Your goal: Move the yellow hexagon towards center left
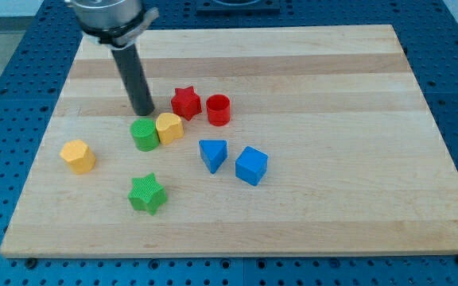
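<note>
The yellow hexagon sits at the view's left side of the wooden surface, roughly at mid height and a little below it, well apart from the other blocks, so by my judgement it is already close to the centre-left region and little or nothing is left beyond a small nudge. There is no hand on this arm, only the dark rod; my tip rests just above the green cylinder, near it, and well apart from the yellow hexagon. A second yellow block, its shape unclear, touches the green cylinder's right side. Further right stand the red star and red cylinder; below lie the blue triangle, blue cube and green star.
</note>
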